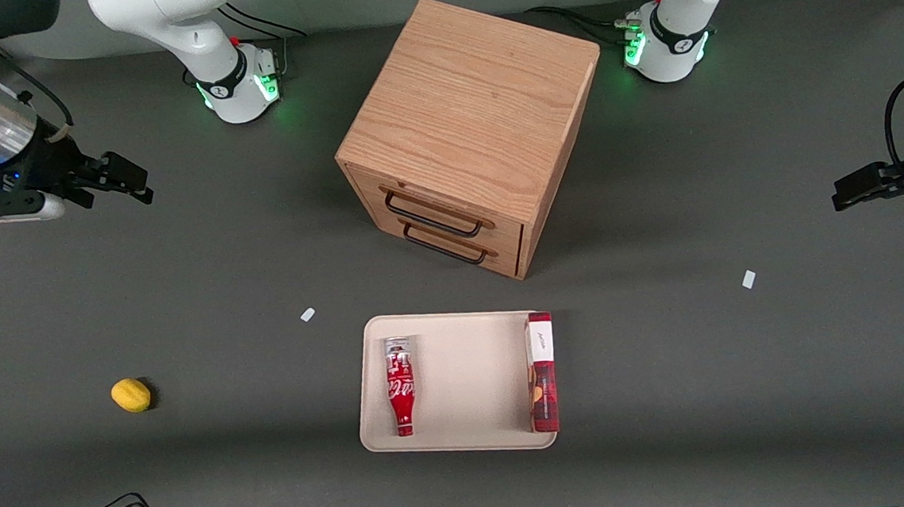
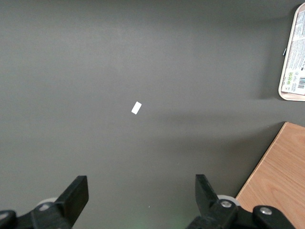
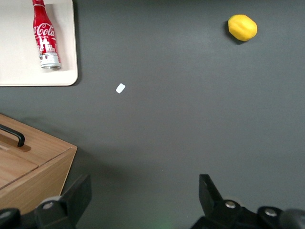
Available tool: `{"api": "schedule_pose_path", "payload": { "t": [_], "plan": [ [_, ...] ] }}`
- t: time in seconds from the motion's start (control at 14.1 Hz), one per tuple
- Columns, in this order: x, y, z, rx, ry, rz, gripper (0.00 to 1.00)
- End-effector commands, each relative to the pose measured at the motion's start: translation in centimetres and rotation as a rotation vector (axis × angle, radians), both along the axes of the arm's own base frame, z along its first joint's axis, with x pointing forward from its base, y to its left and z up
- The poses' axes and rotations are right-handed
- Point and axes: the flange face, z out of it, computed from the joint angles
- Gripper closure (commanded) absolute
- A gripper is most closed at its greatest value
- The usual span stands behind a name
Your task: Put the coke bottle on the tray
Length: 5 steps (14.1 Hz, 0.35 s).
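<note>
Front view: the small red contour coke bottle [image 1: 401, 385] is seen lying flat inside the cream rectangular tray [image 1: 465, 440], task apparently done, so the pincer [image 1: 114, 179] is held released, well apart.

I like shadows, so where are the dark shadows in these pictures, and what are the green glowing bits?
Front view: the wooden drawer cabinet throws a soft shadow toward the parked arm's end, the lemon a small one, and green lights glow on both arm bases. Right wrist view: the open pincer hangs above bare table, far from the coke bottle lying on the tray.
</note>
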Motion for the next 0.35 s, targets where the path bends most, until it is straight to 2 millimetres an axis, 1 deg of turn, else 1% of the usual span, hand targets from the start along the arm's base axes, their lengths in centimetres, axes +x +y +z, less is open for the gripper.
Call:
{"api": "schedule_pose_path", "payload": {
  "t": [0.0,0.28],
  "plan": [
    [0.33,-0.35,1.06,0.005,0.013,0.037,0.00],
    [0.54,-0.69,1.15,-0.025,0.011,0.031,0.00]
  ]
}}
